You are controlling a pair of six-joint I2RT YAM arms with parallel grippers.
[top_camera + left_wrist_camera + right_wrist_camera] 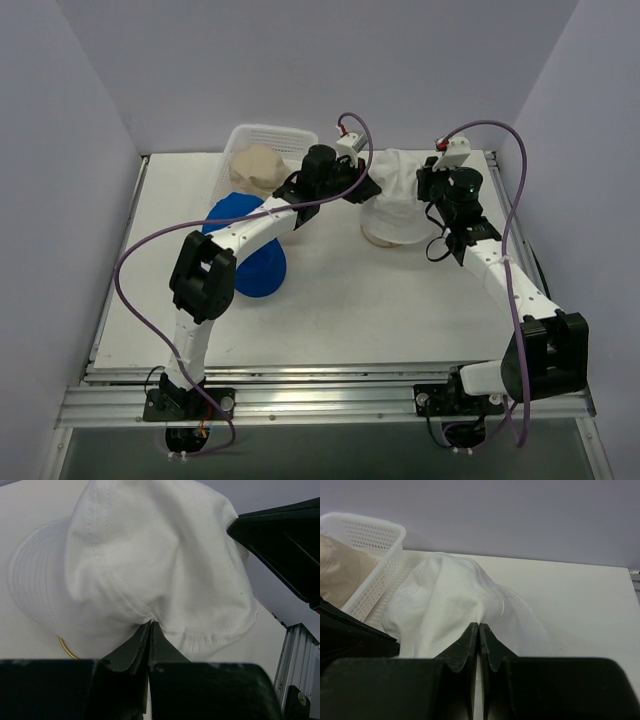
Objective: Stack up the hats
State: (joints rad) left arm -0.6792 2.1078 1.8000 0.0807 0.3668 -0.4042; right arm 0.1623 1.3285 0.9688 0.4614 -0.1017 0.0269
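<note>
Tight at the back, open across the near table [380, 320].
Blocked back-left by the white basket [272, 135] with a beige hat [257, 167] inside; hemmed in mid-back by the white hat [392, 205], pinched from either side by the left gripper [362, 186] and right gripper [428, 192]. Barred on the left by the left arm [250, 232] lying over the blue hat [262, 272]. Wide open in front of the white hat.

Table [350, 320]: white, matte, rectangular top.
Back wall [320, 60], left wall [50, 250], right wall [600, 150]: plain pale lavender-grey panels, enclosing the table on three sides.
Aluminium rail [330, 400]: silver, slotted, running along the table's near edge.
Light: even and diffuse, with only soft shadows.
</note>
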